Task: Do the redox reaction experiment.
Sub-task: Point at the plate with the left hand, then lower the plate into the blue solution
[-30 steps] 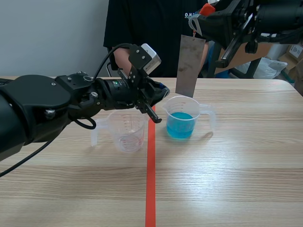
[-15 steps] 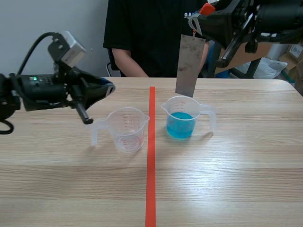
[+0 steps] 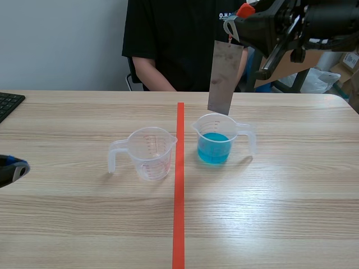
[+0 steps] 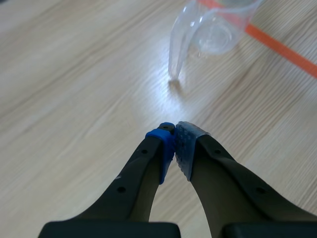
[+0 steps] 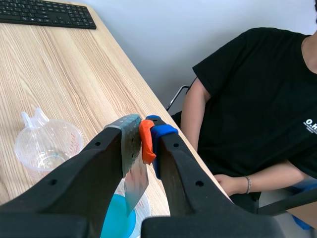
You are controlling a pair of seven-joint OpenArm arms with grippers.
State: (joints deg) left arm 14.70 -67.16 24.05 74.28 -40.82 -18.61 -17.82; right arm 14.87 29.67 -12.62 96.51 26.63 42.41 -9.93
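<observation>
Metal sheet [image 3: 225,77] hung over the blue-liquid cup [image 3: 215,140], clamped in the right jaws up far right. Left jaws sat pressed together at the bench's [image 3: 280,196] near-left edge.

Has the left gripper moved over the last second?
Yes. The left gripper has pulled back from above the empty cup, away from the red tape line, to the scene view's far left.
</observation>
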